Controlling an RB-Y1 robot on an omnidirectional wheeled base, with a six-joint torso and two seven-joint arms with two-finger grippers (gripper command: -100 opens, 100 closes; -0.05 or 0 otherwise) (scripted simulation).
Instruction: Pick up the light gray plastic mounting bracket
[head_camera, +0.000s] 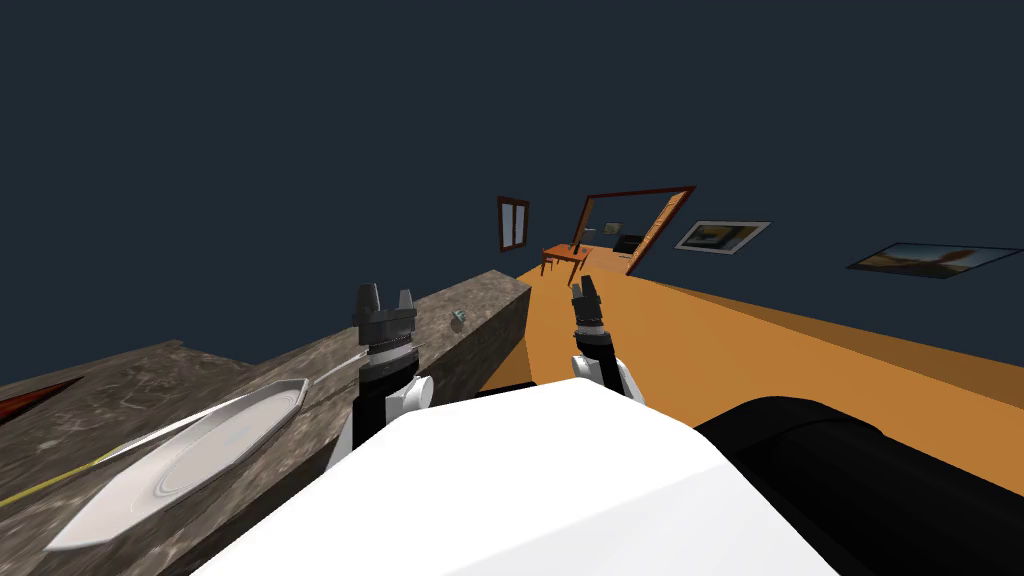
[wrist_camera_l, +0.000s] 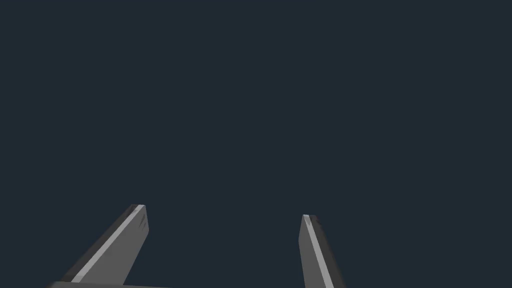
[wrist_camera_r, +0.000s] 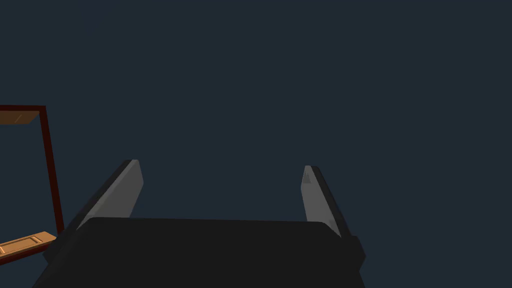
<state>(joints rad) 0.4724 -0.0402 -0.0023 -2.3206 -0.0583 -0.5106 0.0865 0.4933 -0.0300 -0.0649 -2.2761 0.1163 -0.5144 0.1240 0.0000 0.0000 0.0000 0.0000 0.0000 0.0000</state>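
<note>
Rolled head view; wrists facing wall (wrist_camera_l: 250, 100)

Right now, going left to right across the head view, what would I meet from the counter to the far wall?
Long white plate with pointed ends → left gripper → small pale grey-green bracket → right gripper → dark red door frame → framed picture.

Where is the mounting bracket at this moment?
Head view: the small greyish bracket lies on the mottled counter near its far end, just right of the left pincer, apart from it.

One plate (head_camera: 200, 450), one bracket (head_camera: 459, 318), one table (head_camera: 565, 256), two framed pictures (head_camera: 722, 236).
</note>
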